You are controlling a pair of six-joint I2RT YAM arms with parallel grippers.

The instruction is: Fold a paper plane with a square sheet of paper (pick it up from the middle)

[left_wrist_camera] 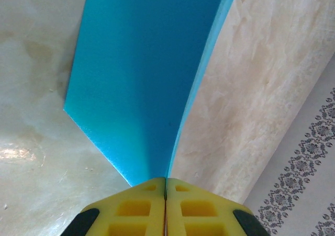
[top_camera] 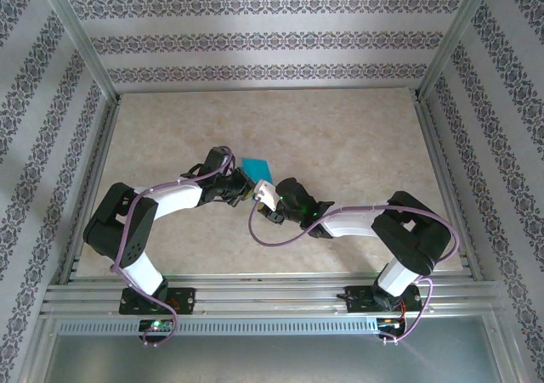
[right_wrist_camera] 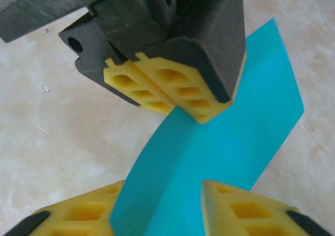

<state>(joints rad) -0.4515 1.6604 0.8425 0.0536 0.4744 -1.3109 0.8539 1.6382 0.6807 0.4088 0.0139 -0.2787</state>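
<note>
Two grippers meet over the middle of the table (top_camera: 357, 137), and you are well into the job. The square sheet of paper (top_camera: 255, 168) is off the surface and held in the air, so the pick-up looks done. As far as you can see from the wrist views, the sheet is folded narrow, with a folded edge and a slanted, pointed end. By that reading, some folds are already made.

Your left gripper (left_wrist_camera: 166, 181) has its yellow pads pressed together on one edge of the sheet, and the blue paper fans up and away from the tips. From the right wrist you see that same pinch from the other side, with the sheet sweeping down from it.

Your right gripper (right_wrist_camera: 163, 186) has its fingers spread. The sheet passes through the gap between them, nearer the left-hand finger in that view, and neither pad visibly presses on it. Whether either pad brushes the paper, you cannot tell.
</note>
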